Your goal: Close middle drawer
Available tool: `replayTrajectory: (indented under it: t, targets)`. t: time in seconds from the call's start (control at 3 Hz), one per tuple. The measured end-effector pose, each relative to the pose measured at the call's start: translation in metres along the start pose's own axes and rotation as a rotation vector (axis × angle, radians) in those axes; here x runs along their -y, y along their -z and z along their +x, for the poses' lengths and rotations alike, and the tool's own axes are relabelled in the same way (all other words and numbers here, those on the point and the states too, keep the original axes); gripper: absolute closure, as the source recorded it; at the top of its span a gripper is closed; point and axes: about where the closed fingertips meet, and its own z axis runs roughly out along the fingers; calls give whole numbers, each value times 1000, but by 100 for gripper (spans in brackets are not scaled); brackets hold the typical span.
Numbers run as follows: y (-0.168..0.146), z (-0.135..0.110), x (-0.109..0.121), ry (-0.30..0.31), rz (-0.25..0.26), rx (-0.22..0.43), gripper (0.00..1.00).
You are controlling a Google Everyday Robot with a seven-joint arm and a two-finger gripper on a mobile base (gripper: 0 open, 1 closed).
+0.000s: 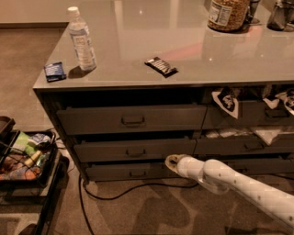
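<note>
The middle drawer [135, 150] is a wide dark grey drawer with a small central handle, set between a taller drawer [131, 119] above and a slim drawer [128, 172] below. It stands slightly out from the cabinet, with a dark gap above its front. My gripper [172, 161] is at the end of the white arm, low in front of the cabinet. It sits at the lower right corner of the middle drawer's front, a little way in front of it.
On the counter top [183, 46] are a water bottle [81, 39], a small blue box [54, 71], a dark snack bar [161, 66] and a jar [228, 13]. A tray cart of items [23, 158] stands at left. A black cable [119, 190] lies on the floor.
</note>
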Motion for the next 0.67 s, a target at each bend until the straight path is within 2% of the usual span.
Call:
replayTrajectory:
  t: [0.33, 0.67]
  targets:
    - [35, -15, -27, 8, -17, -26, 100]
    - [66, -29, -48, 12, 16, -69, 100]
